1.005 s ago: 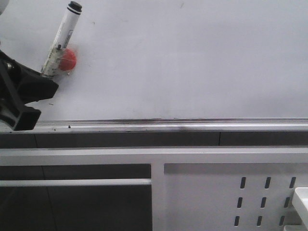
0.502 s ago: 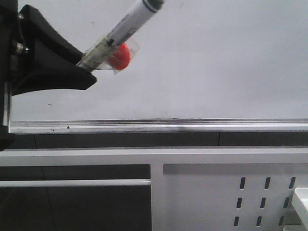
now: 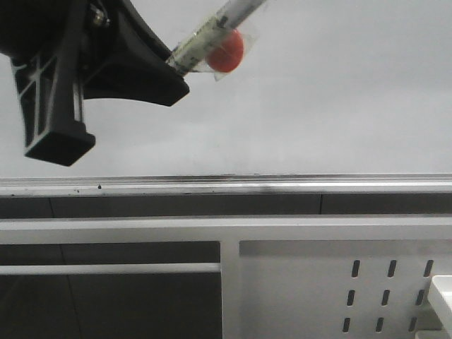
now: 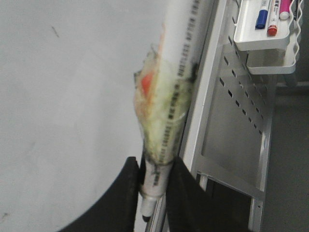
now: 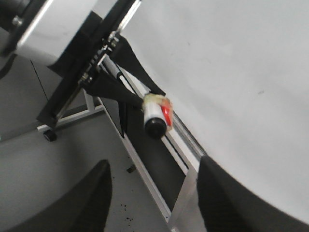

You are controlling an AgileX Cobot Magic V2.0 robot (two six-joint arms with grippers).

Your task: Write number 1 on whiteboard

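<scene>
At upper left of the whiteboard (image 3: 318, 106): left end effector (image 4: 155, 181) clamped on a marker (image 3: 212, 32); right end effector (image 5: 152, 193) spread, empty. No 1 drawn. Tip to be pressed squarely, then drawn straight down.

Small black print runs along the white marker (image 4: 181, 72) held in the left gripper (image 4: 154, 193), too blurred to read.

whiteboard (image 3: 339, 99) w/ silver ledge (image 3: 282, 186), small specks

Left hand (image 3: 176, 67) raised, fingers clamped; right hand (image 5: 152, 203) (fingers apart) lined up with the marker's free end.
</scene>
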